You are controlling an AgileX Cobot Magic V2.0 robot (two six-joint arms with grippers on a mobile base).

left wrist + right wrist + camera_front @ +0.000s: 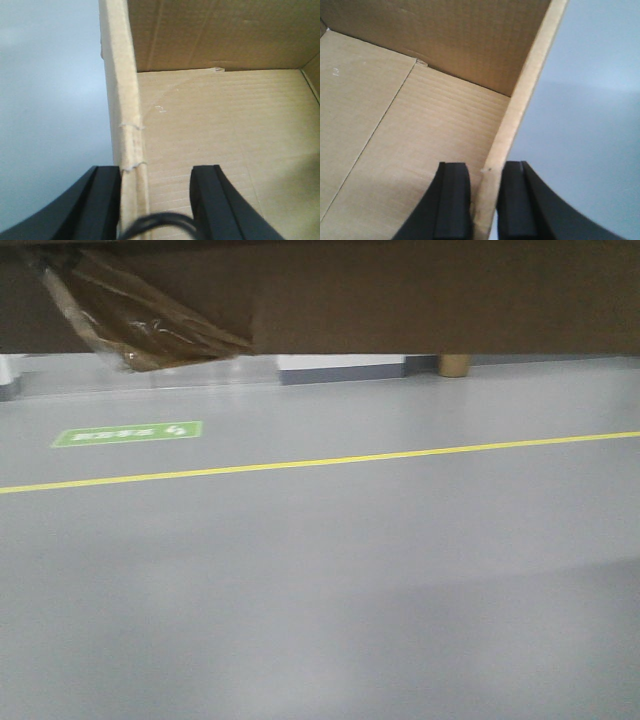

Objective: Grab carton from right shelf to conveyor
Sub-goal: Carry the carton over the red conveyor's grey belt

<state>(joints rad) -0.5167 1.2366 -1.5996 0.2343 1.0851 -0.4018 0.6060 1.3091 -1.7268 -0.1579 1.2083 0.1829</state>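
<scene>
We hold the carton [400, 300] up over bare floor [320, 590]; no conveyor in view. Right gripper [483, 170] pinches the right wall. Left gripper [156, 175] straddles the left wall, inner finger [210, 200] apart. Risk: the loose left side lets the carton tilt and slip.

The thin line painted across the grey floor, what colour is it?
Yellow. The thin painted floor line shows best in the exterior front-facing view.
</scene>
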